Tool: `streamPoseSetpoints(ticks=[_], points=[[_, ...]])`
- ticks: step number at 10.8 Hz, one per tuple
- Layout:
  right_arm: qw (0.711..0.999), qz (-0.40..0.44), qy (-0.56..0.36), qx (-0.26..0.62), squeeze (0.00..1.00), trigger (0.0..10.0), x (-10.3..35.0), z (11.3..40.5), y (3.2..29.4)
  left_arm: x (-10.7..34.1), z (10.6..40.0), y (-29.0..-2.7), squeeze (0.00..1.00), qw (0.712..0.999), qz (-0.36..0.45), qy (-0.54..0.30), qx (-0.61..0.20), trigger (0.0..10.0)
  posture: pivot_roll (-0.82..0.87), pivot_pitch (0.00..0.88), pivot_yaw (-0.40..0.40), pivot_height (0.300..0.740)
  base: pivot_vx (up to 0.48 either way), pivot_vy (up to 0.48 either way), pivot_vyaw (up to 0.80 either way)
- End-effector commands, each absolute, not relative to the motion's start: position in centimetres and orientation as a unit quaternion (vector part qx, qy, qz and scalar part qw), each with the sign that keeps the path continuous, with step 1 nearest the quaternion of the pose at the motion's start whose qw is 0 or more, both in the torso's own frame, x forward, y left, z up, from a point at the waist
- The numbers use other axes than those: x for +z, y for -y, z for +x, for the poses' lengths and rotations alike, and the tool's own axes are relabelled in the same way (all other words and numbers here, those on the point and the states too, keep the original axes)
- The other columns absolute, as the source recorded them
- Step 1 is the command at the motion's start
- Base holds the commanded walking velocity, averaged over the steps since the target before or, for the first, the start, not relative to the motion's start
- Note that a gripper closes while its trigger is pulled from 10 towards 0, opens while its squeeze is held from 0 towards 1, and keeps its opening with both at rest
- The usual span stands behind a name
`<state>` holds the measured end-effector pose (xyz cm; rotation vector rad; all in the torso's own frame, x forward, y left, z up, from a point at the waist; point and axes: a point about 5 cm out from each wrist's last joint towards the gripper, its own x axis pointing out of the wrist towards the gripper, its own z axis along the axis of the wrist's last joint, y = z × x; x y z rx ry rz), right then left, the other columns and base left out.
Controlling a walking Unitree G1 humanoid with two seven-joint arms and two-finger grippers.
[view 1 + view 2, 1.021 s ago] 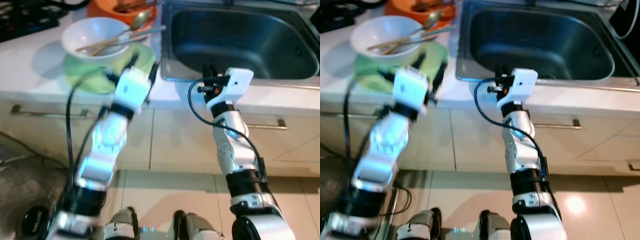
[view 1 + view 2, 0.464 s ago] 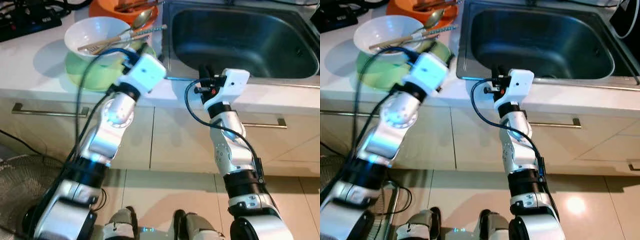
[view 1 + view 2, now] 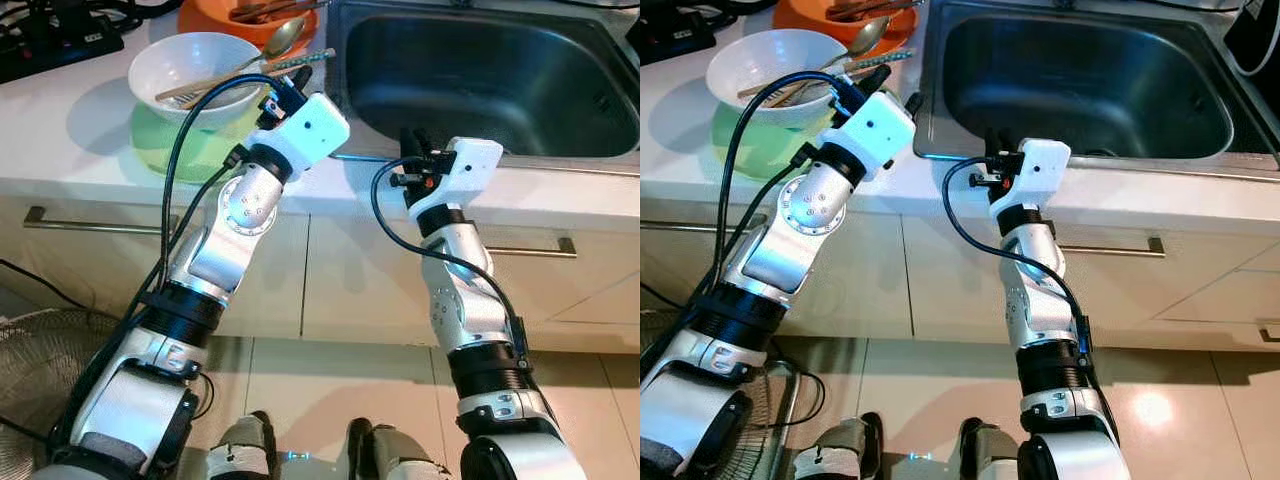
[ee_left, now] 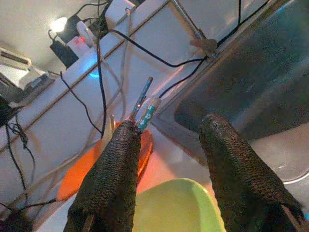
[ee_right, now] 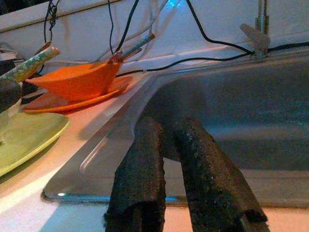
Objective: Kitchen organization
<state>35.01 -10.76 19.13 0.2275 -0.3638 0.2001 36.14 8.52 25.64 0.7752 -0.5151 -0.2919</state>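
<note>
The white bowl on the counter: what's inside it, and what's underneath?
Inside the white bowl lie a spoon and a fork. It sits on a green plate. The left claw covers the plate's near-sink edge.

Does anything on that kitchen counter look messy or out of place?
Mostly the stacked dishes. A white bowl sits on a green plate with utensils jutting over its rim toward the sink. An orange bowl behind also holds cutlery. Cables trail along the back. Nothing looks spilled or broken.

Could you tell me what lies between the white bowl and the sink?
In the left eye view, the left tool hovers between the white bowl and the sink, over the green plate's edge, fingers open; the utensil handles point sinkward.
</note>
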Motion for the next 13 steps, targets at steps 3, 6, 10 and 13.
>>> streamPoseSetpoints(ticks=[3, 6, 10, 13], points=[[0.979, 0.119, 0.144, 0.088, 0.0, 10.0, 17.5, 34.9, 11.0, 26.9, 36.3, -7.9, 0.0, 0.863, 0.404, 0.271, -0.138, 10.0, 0.13, 0.239, -0.018, 0.74, 0.0, 0.0, 0.0], [0.979, 0.117, 0.143, 0.085, 0.0, 10.0, 17.4, 34.9, 11.2, 26.2, 37.9, -8.8, 0.0, 0.864, 0.437, 0.226, -0.109, 10.0, 0.12, 0.238, -0.018, 0.74, 0.0, 0.0, 0.0], [0.979, 0.116, 0.143, 0.085, 0.0, 10.0, 17.4, 34.8, 11.2, 26.0, 39.1, -9.0, 0.0, 0.858, 0.463, 0.205, -0.09, 0.0, 0.11, 0.237, -0.017, 0.74, 0.0, 0.0, 0.0], [0.979, 0.116, 0.143, 0.085, 0.0, 10.0, 17.4, 34.9, 11.3, 27.6, 39.1, -9.6, 0.0, 0.859, 0.453, 0.234, -0.051, 0.0, 0.12, 0.234, -0.022, 0.74, 0.0, 0.0, 0.0]])
